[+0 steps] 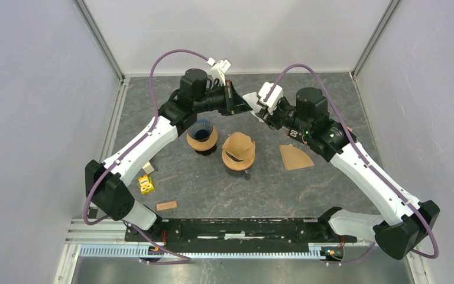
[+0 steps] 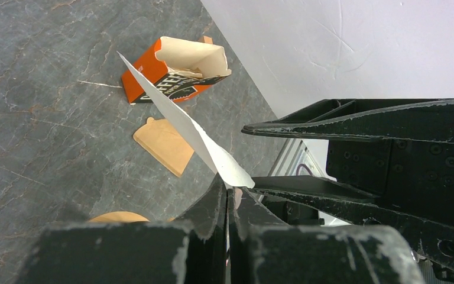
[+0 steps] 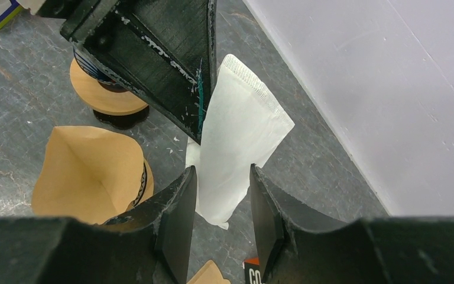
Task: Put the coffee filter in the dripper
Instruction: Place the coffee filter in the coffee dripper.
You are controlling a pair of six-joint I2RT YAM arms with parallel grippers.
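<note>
The white filter [image 3: 242,136] is matt paper with a crimped edge, the table [image 1: 213,195] mottled grey, stone-like and matt.

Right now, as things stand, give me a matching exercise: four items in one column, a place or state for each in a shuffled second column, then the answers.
Things
1. white filter
2. flat brown filter
3. blue-ribbed dripper
4. second dripper

States
A. has an opened brown filter sitting in it
B. pinched in the shut left hand, above the table
C. lies flat on the table, right of both drippers
D. has no filter in it

Pairs: 1-B, 2-C, 3-D, 4-A
</note>
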